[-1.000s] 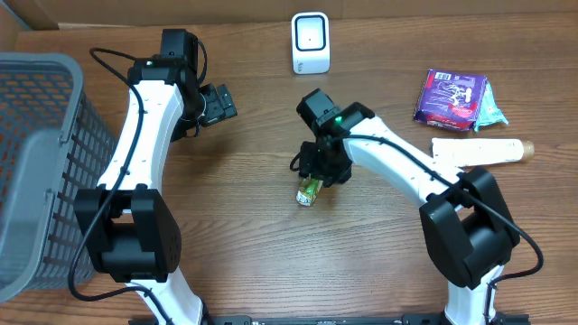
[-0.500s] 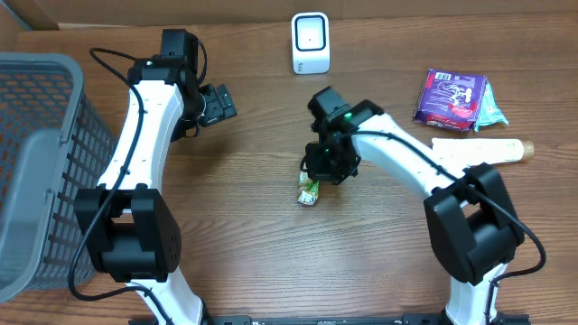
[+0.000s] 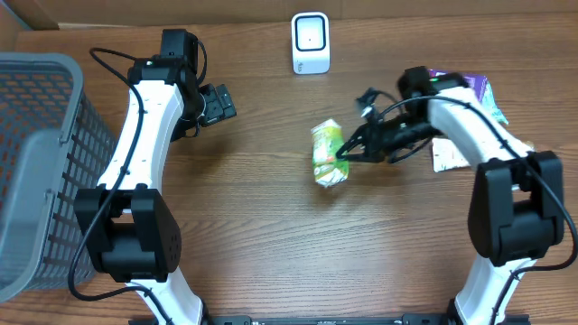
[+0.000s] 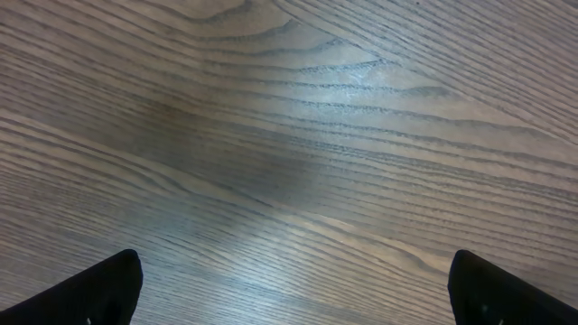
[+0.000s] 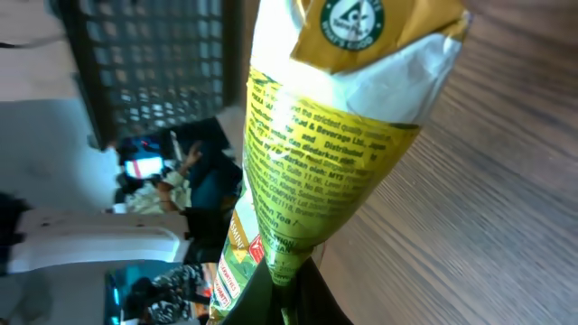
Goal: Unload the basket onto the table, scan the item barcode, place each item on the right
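Your right fingers [image 3: 355, 151] are clamped on a thin sealed edge of the green and yellow packet [image 3: 329, 153]. The packet looks to be lifted clear of the desk [image 3: 271, 235], out in the middle, nearer you than the white scanner [image 3: 310, 42] and well apart from it. In the right wrist view the packet [image 5: 312, 135] stands away from the fingers [image 5: 293, 293], pinched only at its narrow end, so judge the hold as slim: carry it slowly, because a quick swing could make the bag flop or slip. No barcode shows in either view, only small printed text on the yellow face, so you cannot yet tell which side carries it. Bring the packet toward the scanner's front and turn the wrist gently until each broad face has looked squarely at the window. Hold it flat and steady there, not tilted or crumpled. Stay clear of the purple packet [image 3: 449, 94] off to your right as you swing round. Your left fingers [image 4: 95, 287] are spread wide with nothing between them, over bare desk beside the basket [image 3: 41, 99]; leave them parked there, out of the scanner's line.
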Robot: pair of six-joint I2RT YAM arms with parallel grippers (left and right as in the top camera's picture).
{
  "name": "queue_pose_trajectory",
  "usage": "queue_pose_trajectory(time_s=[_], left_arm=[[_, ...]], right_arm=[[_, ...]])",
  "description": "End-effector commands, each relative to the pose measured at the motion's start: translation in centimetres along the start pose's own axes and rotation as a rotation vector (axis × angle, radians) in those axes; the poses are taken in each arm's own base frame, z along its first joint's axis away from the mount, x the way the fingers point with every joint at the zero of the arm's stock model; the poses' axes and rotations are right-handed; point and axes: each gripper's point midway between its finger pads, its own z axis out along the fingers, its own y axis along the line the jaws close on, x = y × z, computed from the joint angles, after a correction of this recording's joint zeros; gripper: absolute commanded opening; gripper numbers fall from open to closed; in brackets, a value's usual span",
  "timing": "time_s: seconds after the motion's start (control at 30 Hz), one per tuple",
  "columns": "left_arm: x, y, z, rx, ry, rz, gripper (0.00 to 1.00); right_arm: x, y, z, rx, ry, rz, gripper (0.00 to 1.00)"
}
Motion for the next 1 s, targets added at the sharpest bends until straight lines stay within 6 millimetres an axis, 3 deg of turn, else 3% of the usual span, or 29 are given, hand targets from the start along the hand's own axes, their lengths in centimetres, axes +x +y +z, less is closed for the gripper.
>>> queue_pose_trajectory(time_s=[0.0,0.13,0.27,0.47,0.63,0.83,0.93,0.97], left_arm=[[-0.4,0.1,-0.7,-0.004,-0.024,-0.012,1.0],[-0.4,0.1,-0.7,-0.004,-0.024,-0.012,1.0],[-0.4,0.1,-0.7,-0.004,-0.024,-0.012,1.0],[-0.4,0.1,-0.7,-0.003,-0.024,-0.011,1.0],[-0.4,0.1,-0.7,-0.003,-0.024,-0.012,1.0],[-0.4,0.1,-0.7,-0.004,-0.024,-0.012,1.0],[-0.4,0.1,-0.7,-0.003,-0.024,-0.012,1.0],[-0.4,0.1,-0.7,-0.004,-0.024,-0.012,1.0]], right_arm=[[-0.9,4.2,-1.1,-0.129,-0.061,-0.155,0.04],[-0.8,3.6,-0.7,-0.083,-0.044,-0.152,0.04],[-1.0,1.2,0.8,0.076,-0.009,-0.096,0.04],[-1.4,-1.2,4.7,0.201,0.043,-0.11,0.04],[-0.7,-4.5,7.0,0.298,0.114,-0.091,0.04],[-0.1,-7.3,8.3,0.313,0.161,-0.029,0.04],[-0.3,-8.2,7.6,0.361,0.154,-0.026,0.04],[-0.6,-8.8,6.9,0.405,0.145,-0.014,0.1]])
